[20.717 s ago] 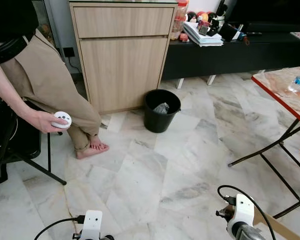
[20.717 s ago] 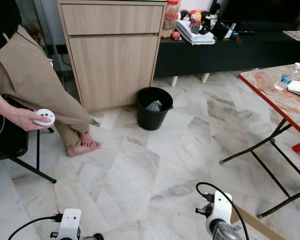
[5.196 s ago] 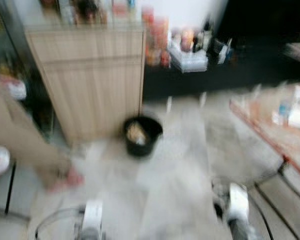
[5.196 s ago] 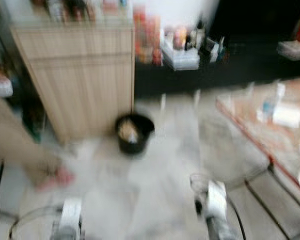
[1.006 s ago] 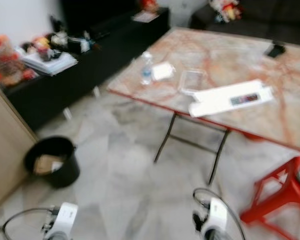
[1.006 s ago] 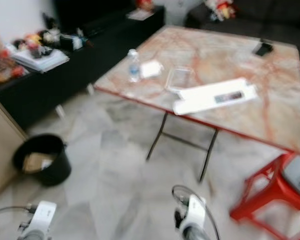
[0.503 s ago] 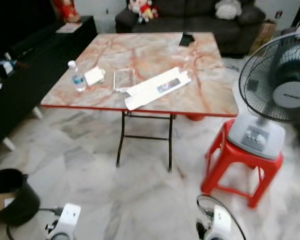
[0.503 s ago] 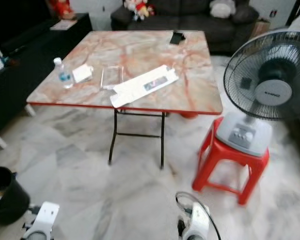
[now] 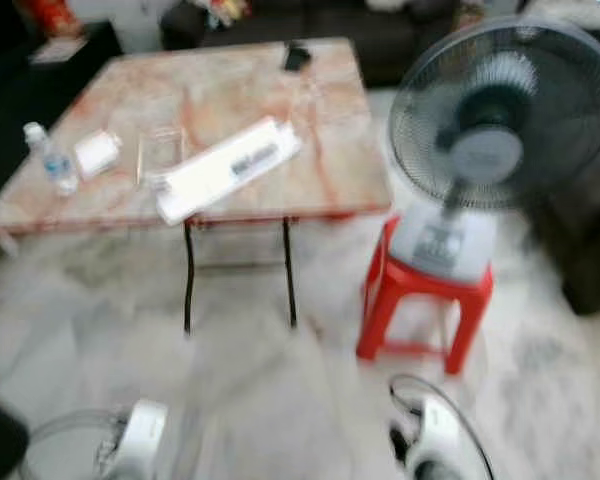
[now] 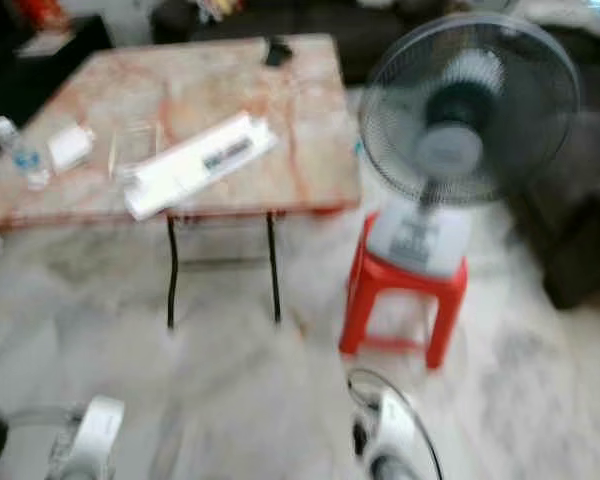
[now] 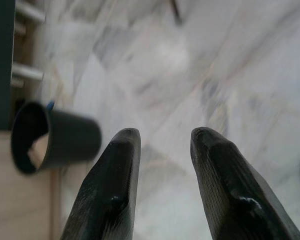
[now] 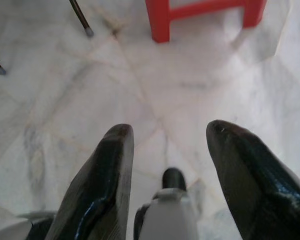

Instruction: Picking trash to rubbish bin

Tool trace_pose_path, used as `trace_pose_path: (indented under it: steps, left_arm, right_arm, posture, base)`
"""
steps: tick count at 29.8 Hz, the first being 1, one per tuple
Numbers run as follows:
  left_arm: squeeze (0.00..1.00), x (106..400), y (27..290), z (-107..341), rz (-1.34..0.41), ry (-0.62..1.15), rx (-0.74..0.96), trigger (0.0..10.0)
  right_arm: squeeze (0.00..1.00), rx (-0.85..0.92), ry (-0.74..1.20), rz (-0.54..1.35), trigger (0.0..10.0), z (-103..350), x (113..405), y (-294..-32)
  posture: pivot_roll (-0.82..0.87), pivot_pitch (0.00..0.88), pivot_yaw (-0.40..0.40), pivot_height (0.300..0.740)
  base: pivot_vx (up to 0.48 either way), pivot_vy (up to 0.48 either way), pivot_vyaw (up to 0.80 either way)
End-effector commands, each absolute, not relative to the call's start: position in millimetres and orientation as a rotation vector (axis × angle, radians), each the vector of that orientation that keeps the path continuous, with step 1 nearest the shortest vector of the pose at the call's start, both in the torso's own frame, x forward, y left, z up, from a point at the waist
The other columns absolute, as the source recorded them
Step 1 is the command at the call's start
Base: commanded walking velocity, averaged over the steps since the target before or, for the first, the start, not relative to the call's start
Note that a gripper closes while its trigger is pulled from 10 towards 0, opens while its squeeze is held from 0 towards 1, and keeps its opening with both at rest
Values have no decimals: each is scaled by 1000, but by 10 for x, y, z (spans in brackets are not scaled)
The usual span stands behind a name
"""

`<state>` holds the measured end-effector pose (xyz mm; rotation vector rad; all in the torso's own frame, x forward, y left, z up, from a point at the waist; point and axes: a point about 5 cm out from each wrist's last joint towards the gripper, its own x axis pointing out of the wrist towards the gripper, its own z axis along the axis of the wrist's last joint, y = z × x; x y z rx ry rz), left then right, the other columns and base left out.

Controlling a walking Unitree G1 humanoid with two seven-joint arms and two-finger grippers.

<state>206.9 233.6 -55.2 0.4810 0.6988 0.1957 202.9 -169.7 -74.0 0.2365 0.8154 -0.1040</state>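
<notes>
Two tools, both empty. Left tool [image 11: 160, 190]: fingers parted by a moderate gap, nothing between them, hanging low over the marble floor [image 11: 230, 75]; judged idle, carried at rest while the robot is on the move. Right tool [image 12: 170, 185]: fingers spread wider, nothing held, likewise low over the floor, with a red stool [image 9: 420, 300] leg ahead of it.

Rubbish bin [image 11: 50, 137]: black, round, open-topped, on the floor to the near left by a pale wooden cabinet [image 11: 20, 200]; something pale lies inside, too blurred to name.

Table [image 9: 330, 170]: marble-patterned top on thin black legs, far left. It carries a long white box [image 9: 228, 168] near its front edge, a clear container [image 9: 162, 155], a small water bottle [image 9: 48, 160] and a white packet [image 9: 96, 152] at the left end, and a dark item [image 9: 298, 57] at the far edge. Likely candidates for trash; which one cannot be told.

Fan [image 9: 480, 130]: stands on the red stool, right of the table.

Head views are blurred.
</notes>
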Motion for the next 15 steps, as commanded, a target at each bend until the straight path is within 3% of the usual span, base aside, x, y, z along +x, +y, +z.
trace_pose_path:
  steps: [1, 15]
  left_arm:
    - [0, 2026, 2403, -547, 210, 687, 491, 10000]
    - [0, 2698, 2277, 131, 259, 215, 491, 10000]
  right_arm:
    - [0, 209, 743, -10, 10000, -633, 2207, -1548]
    - [0, 129, 382, 181, 10000, -19, 2890, -1363]
  posture:
    - [96, 123, 44, 728]
    - [91, 130, 33, 728]
  base:
    - [0, 0, 0]
    - [0, 0, 0]
